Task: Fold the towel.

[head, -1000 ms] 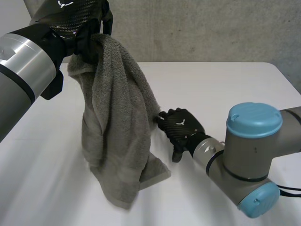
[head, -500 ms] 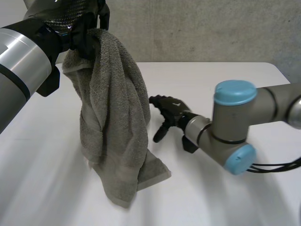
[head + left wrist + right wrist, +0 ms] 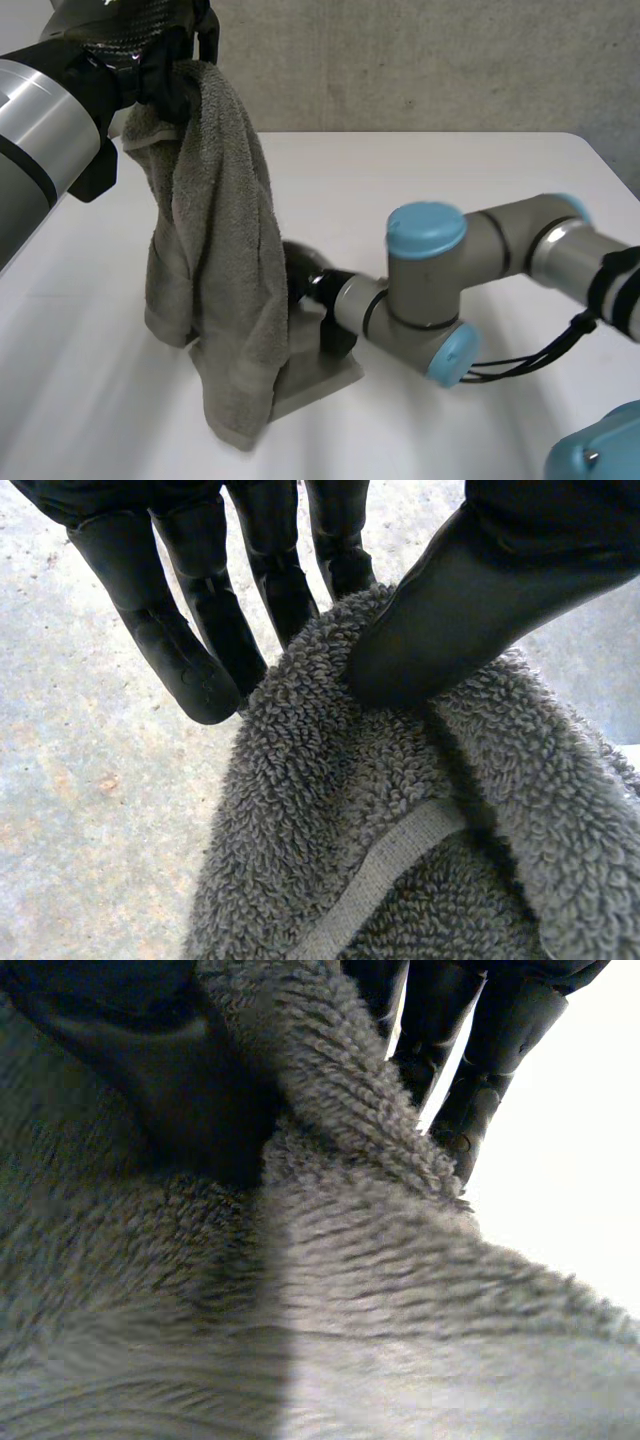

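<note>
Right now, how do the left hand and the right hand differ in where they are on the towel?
The left hand is raised high, pinching the towel at its top; the right hand is low near the table, on the hanging part. The left hand is in plain sight; the right hand is half hidden behind the towel. Both have towel between thumb and fingers.
</note>
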Controlling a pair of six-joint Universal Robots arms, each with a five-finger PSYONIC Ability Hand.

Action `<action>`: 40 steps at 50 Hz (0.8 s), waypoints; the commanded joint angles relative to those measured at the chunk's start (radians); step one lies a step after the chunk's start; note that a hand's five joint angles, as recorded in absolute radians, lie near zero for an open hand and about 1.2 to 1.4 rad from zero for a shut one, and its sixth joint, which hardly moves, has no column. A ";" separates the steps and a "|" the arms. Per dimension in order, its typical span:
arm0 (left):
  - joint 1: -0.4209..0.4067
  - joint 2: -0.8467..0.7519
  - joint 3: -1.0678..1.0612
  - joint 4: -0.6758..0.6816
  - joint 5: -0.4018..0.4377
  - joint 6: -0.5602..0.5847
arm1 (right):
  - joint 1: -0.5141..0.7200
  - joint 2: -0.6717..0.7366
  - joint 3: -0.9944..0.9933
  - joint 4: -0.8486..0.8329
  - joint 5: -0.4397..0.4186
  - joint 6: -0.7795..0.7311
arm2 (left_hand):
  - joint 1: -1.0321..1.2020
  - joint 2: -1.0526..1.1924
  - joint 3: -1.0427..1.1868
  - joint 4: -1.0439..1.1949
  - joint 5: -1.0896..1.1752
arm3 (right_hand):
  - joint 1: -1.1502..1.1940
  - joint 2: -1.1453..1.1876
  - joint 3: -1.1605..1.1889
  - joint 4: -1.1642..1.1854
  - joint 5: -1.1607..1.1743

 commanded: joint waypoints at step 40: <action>0.029 -0.211 -0.393 0.151 0.016 0.078 | -0.135 -0.327 0.250 0.273 0.271 -1.138 | -0.056 -0.089 -0.153 -0.129 -0.268 | 0.111 0.110 0.108 0.062 0.097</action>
